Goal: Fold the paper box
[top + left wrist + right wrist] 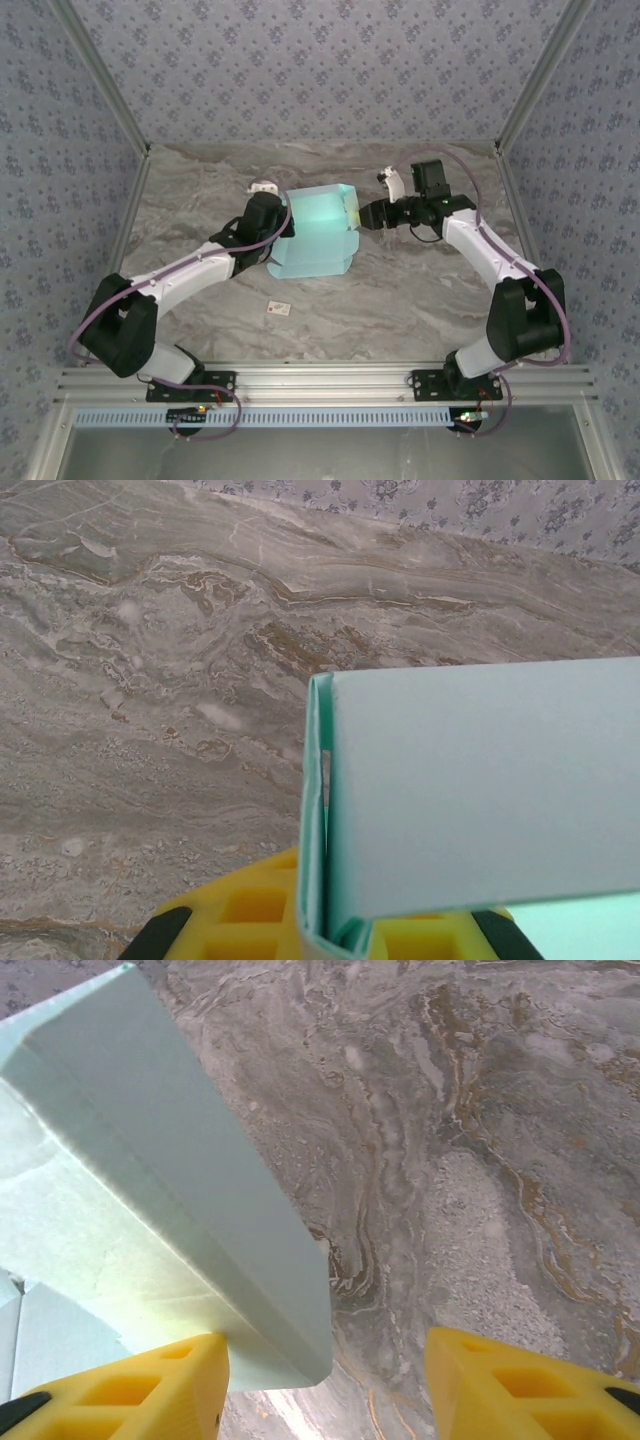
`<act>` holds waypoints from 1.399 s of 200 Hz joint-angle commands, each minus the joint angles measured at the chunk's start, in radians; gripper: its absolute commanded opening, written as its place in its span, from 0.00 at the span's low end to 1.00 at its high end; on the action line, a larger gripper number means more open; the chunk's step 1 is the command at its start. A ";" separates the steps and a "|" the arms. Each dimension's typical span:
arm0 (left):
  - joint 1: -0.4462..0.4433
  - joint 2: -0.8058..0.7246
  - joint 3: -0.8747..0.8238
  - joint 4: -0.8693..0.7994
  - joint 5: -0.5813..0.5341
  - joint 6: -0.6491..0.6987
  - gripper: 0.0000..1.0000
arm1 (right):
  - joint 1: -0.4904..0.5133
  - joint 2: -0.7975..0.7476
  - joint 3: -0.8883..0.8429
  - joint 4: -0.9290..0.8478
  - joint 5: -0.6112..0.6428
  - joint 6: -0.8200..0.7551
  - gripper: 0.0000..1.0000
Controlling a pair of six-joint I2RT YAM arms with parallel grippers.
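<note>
A marbled grey table (400, 300) lies in front of me, with patterned walls (300, 60) at 9, 12 and 3 o'clock. My two arms reach in from 6 o'clock, the left arm (190, 275) bending toward 1 o'clock and the right arm (490, 255) toward 10 o'clock, and they meet near the table's middle.

Between them is the box (315, 235), pale mint card, partly folded. It sits just toward 12 o'clock from the table's centre. Seen from above, one panel stands up at its 12 o'clock side, and a lower flap spreads toward 6 o'clock.

My left gripper (283, 222) is at the box's 9 o'clock edge. My left wrist camera shows its yellow fingers (250, 910) pressed together on a doubled edge of the card, which runs down between them. A wide mint panel stretches off toward 3 o'clock.

My right gripper (365, 215) is at the box's 3 o'clock edge. In my right wrist camera its fingers are spread. A folded corner of the box lies against the finger (150, 1390) at 7 o'clock. The other finger (520, 1390), at 5 o'clock, stands apart from the card, with bare table showing in the gap.

A tiny white tag (279, 309) with a red mark lies flat on the table at the box's 7 o'clock, well apart from it.
</note>
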 commanded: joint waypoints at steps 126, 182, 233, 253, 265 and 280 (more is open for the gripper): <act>-0.005 -0.032 0.003 0.006 0.039 -0.006 0.00 | 0.095 0.053 0.127 -0.019 0.055 -0.039 0.52; -0.009 -0.036 0.001 0.006 0.040 -0.005 0.00 | 0.173 0.058 0.138 0.002 0.253 -0.030 0.46; -0.010 -0.034 0.002 0.009 0.043 -0.007 0.00 | 0.242 0.055 0.135 0.030 0.436 0.005 0.40; -0.011 -0.035 0.002 0.011 0.044 -0.007 0.00 | 0.269 0.056 0.137 0.037 0.512 0.020 0.37; -0.012 -0.035 0.001 0.011 0.044 -0.007 0.00 | 0.283 0.059 0.137 0.043 0.550 0.036 0.35; -0.013 -0.032 0.000 0.012 0.043 -0.008 0.00 | 0.305 0.067 0.141 0.049 0.598 0.056 0.33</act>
